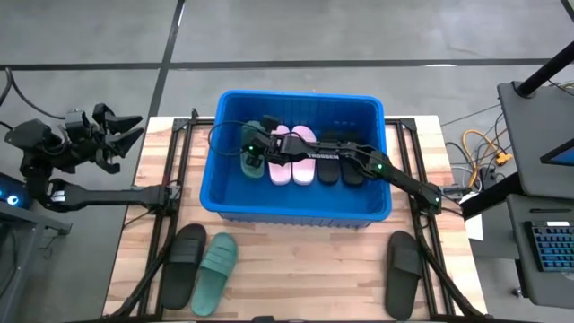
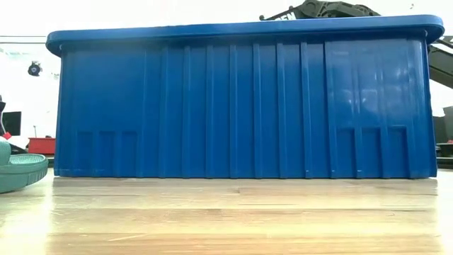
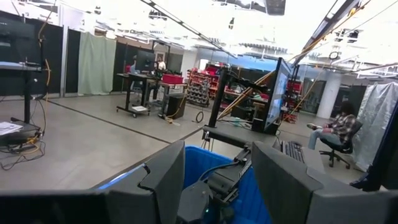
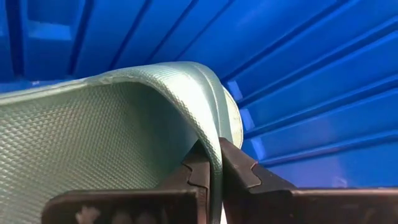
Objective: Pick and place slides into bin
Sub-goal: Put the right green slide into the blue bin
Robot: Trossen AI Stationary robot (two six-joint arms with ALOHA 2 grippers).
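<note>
right end effector (image 1: 252, 158) clamped, arm extended; left end effector (image 1: 115, 135) parted, raised.

"TROSSEN" lettering on right arm (image 1: 327, 154) over bin.

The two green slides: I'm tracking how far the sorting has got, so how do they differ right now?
The green slide in the bin is pinched at its edge by the shut right gripper over the bin; the green slide on the table lies flat and free, outside the bin, beside a black slide. Both share the same green colour.
</note>
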